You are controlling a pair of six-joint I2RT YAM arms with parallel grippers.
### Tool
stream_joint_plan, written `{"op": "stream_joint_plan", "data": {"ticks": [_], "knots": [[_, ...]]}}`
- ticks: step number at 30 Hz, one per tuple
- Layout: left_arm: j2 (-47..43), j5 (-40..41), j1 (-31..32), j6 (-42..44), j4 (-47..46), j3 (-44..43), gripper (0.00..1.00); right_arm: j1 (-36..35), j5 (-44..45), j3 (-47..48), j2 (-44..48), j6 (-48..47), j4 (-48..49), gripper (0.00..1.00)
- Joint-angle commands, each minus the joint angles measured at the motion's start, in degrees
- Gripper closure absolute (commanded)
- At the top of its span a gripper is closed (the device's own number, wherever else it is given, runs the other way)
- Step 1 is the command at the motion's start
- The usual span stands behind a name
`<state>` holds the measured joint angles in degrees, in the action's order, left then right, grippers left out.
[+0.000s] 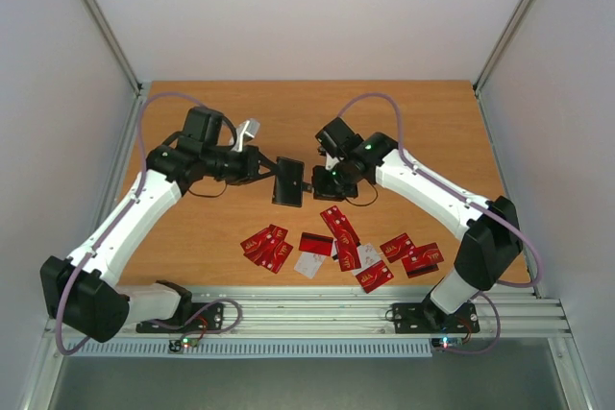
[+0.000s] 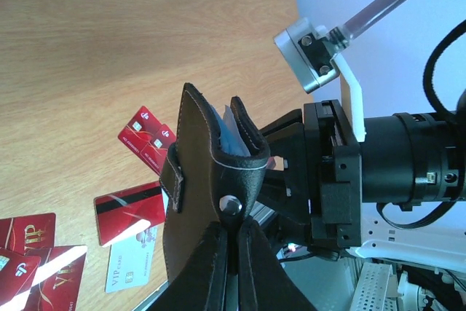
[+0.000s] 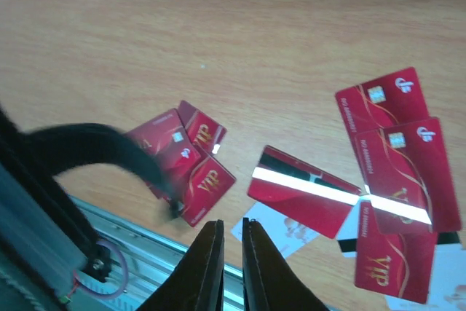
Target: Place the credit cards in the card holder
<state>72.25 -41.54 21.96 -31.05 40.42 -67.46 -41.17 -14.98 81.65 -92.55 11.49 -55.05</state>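
The black card holder (image 1: 288,182) hangs in the air between my two grippers, mouth open. My left gripper (image 1: 267,172) is shut on its lower edge; in the left wrist view (image 2: 231,253) the holder (image 2: 207,172) stands upright with a pale blue-white slip (image 2: 229,130) inside. My right gripper (image 1: 318,182) is just right of the holder; its jaws (image 3: 233,234) stand a narrow gap apart with nothing between them. Red credit cards (image 1: 341,226) lie scattered on the table below, several red (image 3: 302,191) (image 2: 149,136) and a white one (image 3: 280,231).
More cards lie in clusters at the left (image 1: 267,247) and right (image 1: 413,256) near the table's front edge. A metal rail (image 1: 317,304) runs along that edge. The holder's black strap juts into the right wrist view. Grey walls enclose the wooden table (image 1: 307,112).
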Motion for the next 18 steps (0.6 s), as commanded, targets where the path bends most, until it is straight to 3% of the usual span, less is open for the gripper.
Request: {"op": "stream_joint_plan", "data": {"ticks": [1, 6, 14, 18], "knots": [[-0.53, -1.2, -0.16, 0.83, -1.65, -2.64, 1.0, 1.88, 1.06, -1.41, 3.27, -2.82, -4.07, 0.88], [-0.08, -1.48, -0.16, 1.34, -1.41, -3.32, 1.0, 6.55, -5.76, -4.67, 8.87, -6.45, -2.2, 0.5], [0.86, -5.18, -0.16, 0.6, -3.66, -4.43, 1.0, 12.35, -32.56, -7.62, 14.97, -3.61, 11.91, 0.28], [1.22, -8.35, -0.16, -4.23, -7.65, -6.14, 1.0, 12.34, -37.73, -7.41, 15.94, 2.67, 20.62, 0.14]]}}
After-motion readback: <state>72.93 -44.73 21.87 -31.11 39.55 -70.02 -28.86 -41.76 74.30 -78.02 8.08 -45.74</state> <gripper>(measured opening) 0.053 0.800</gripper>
